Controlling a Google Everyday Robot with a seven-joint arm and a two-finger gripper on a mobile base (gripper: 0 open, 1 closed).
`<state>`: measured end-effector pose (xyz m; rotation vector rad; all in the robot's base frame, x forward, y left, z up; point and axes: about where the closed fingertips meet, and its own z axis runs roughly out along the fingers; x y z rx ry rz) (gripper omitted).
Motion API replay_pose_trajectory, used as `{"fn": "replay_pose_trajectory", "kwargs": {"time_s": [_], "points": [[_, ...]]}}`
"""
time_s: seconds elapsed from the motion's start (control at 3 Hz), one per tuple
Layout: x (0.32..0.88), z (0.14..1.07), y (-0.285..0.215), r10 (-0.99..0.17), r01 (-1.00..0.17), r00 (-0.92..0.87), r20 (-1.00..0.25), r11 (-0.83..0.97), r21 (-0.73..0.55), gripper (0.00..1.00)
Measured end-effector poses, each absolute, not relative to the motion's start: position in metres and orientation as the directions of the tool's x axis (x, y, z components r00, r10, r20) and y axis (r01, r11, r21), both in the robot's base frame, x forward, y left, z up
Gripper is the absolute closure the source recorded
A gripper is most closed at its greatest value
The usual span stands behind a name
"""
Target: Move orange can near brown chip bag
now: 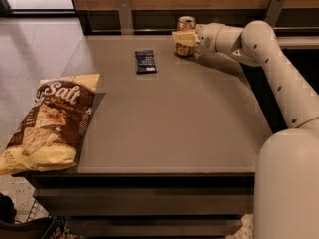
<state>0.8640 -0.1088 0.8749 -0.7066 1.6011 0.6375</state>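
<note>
The orange can (186, 25) stands upright at the far edge of the grey table (169, 113), right of middle. My gripper (185, 38) reaches in from the right and is shut on the can, a pale finger crossing its front. The brown chip bag (49, 125) with white "Salt" lettering lies flat at the table's left front edge, far from the can, partly overhanging the side.
A flat dark blue snack packet (145, 61) lies on the table left of the can. A wooden wall with metal brackets (124, 14) runs behind the table. My white arm (279, 78) crosses the right side. Floor lies to the left.
</note>
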Motion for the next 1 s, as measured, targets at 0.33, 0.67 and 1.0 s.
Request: {"fn": "replay_pose_trajectory", "kwargs": {"time_s": [0.33,0.67,1.0], "points": [[0.862,0.878,-0.108,-0.095,-0.751,-0.101,-0.99,0.66,0.013,1.0],[0.849,0.896,-0.105,-0.107,-0.769,-0.087,-0.99,0.639,-0.002,1.0],[0.816,0.924,-0.099,-0.108,-0.798,-0.061,-0.992,0.603,-0.017,1.0]]}}
